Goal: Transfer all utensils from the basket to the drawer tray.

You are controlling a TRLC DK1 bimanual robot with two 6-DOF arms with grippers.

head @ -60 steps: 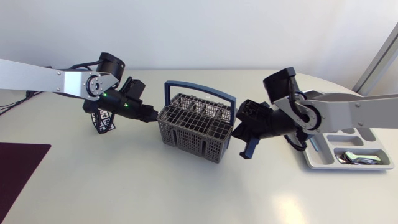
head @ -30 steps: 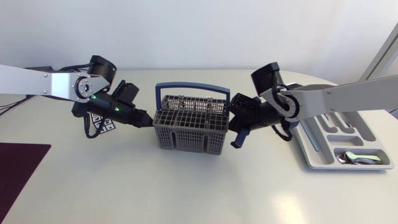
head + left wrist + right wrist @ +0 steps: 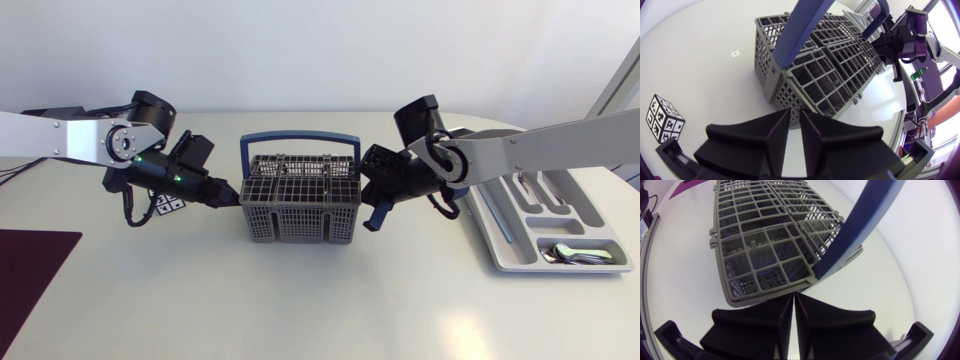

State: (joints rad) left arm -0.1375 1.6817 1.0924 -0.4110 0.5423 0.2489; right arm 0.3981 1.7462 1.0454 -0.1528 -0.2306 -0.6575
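Could skid or tip the basket [image 3: 300, 200] if pushed unevenly: braced only end to end between the left hand [image 3: 236, 197] and the right hand [image 3: 368, 208], with nothing hooked around a bar or the blue handle [image 3: 300, 140]. Likely to swivel on the counter [image 3: 320, 300] under more force from one side, or to pop out from between the tips if lifted this way. Might also bend the thin grid under a hard squeeze. Worth checking the cells first: seemingly empty from both wrist views, with utensils [image 3: 580, 254] already lying in the drawer tray [image 3: 515, 250], well off behind the right hand, so possibly little left to carry over.

Left hand [image 3: 795, 120]: pressed nearly together, only a slit between the fingers [image 3: 777, 137], pinching nothing, tips partway up the basket's near end wall, below the handle's post. Coming in low from the side, wrist angled steeply down. Marker cube [image 3: 662, 120] off to one side behind the tips, apart from them.

Right hand [image 3: 793, 297]: pressed fully together, holding nothing, tips against the rim of the opposite end wall, directly ahead. Elbow raised, forearm sloping down toward the basket, wrist bent over.
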